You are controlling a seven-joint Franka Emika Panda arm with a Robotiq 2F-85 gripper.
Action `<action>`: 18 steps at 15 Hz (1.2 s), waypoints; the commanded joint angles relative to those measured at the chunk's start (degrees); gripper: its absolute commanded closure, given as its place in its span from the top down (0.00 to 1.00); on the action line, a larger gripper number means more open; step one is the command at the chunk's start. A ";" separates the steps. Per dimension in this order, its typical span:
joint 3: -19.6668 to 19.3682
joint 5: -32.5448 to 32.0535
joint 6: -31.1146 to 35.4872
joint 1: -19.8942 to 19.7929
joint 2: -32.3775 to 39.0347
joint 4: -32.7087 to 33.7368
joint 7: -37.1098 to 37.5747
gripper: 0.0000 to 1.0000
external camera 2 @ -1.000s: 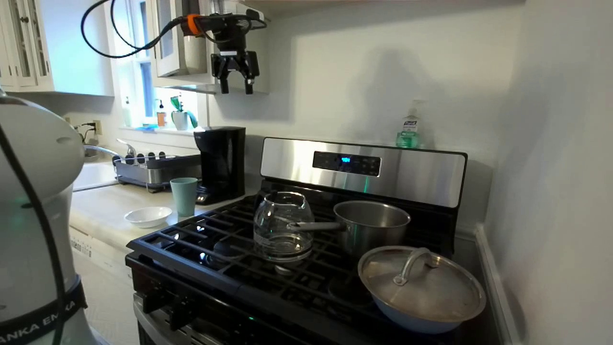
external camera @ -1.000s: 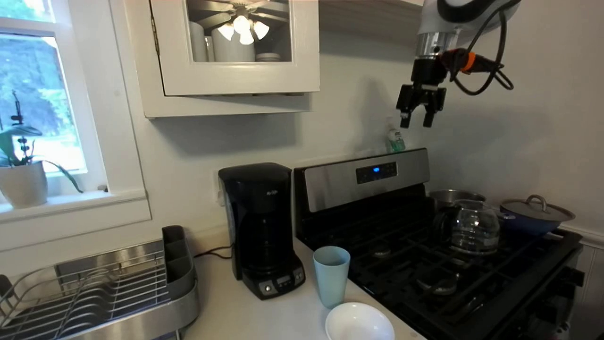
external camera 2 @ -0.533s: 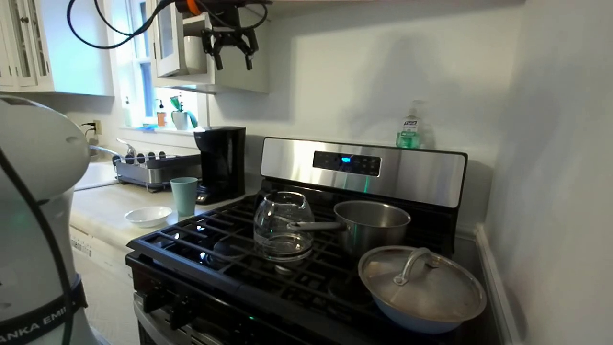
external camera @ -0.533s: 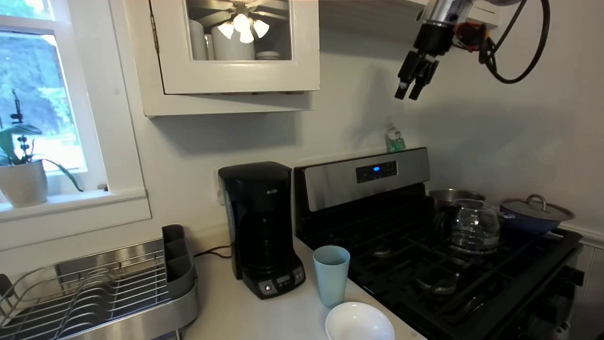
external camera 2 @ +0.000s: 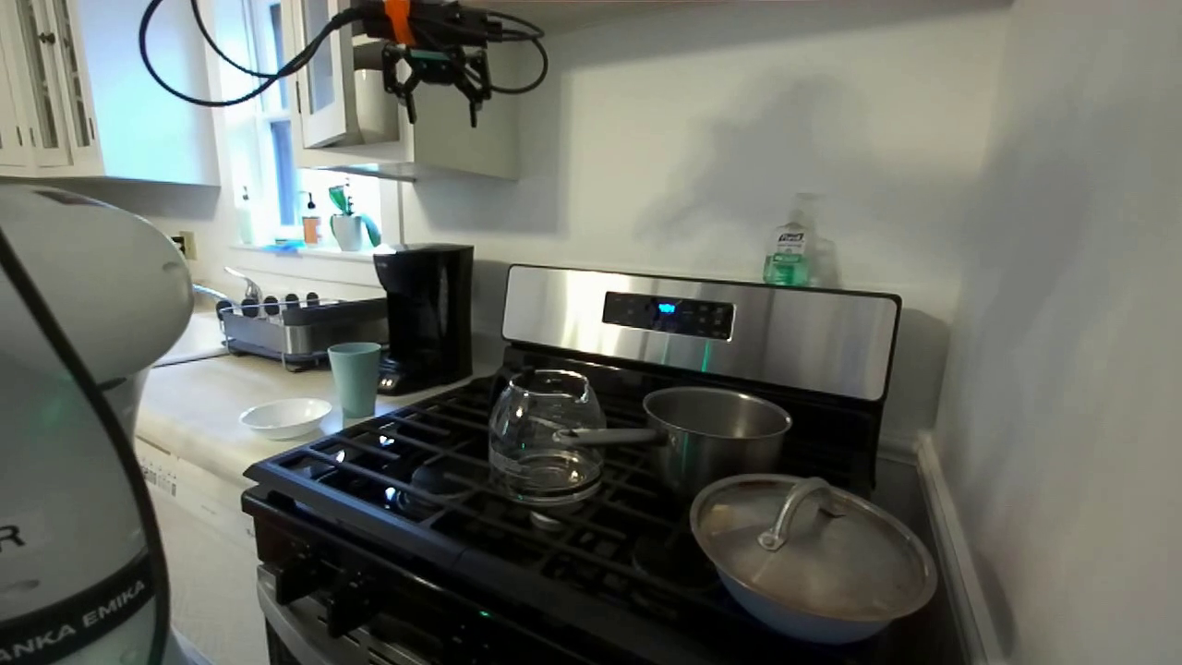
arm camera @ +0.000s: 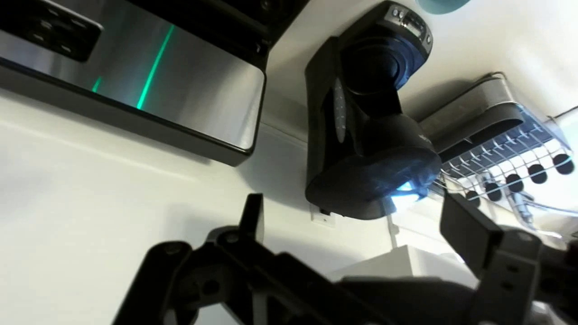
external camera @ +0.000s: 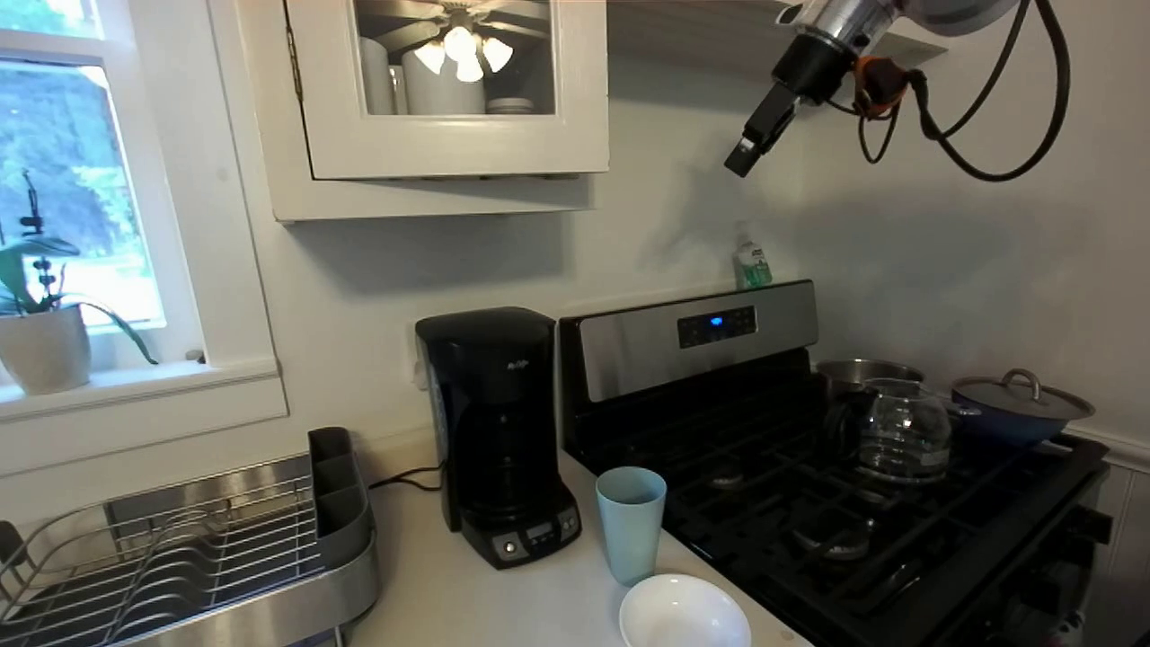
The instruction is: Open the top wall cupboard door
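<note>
The white wall cupboard [external camera: 431, 202] has a glass-paned door [external camera: 458, 148]. The door stands ajar, its lower edge swung out from the frame, hinges on the left in this exterior view. In an exterior view the door [external camera 2: 323, 125] is partly behind my arm, and a white canister [external camera 2: 376, 106] shows inside the opening. My gripper [external camera: 741, 163] is right of the door, apart from it, tilted with fingers pointing down-left. It also shows high up in an exterior view [external camera 2: 443, 120]. In the wrist view my gripper [arm camera: 353, 203] is open and empty; a cupboard corner [arm camera: 375, 266] shows low between the fingers.
A black coffee maker [external camera: 494, 431], blue cup [external camera: 632, 530], white bowl [external camera: 685, 615] and dish rack [external camera: 225, 539] are on the counter. The stove [external camera 2: 572, 517] holds a glass carafe [external camera 2: 545, 462] and pans. A white overhead unit [external camera: 701, 40] is above the stove.
My gripper has risen and tilted from pointing straight down to pointing down-left toward the cupboard. It has also turned. The door has not visibly moved.
</note>
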 commanded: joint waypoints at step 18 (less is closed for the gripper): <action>-3.78 30.39 18.37 18.13 4.94 3.57 -39.67 0.36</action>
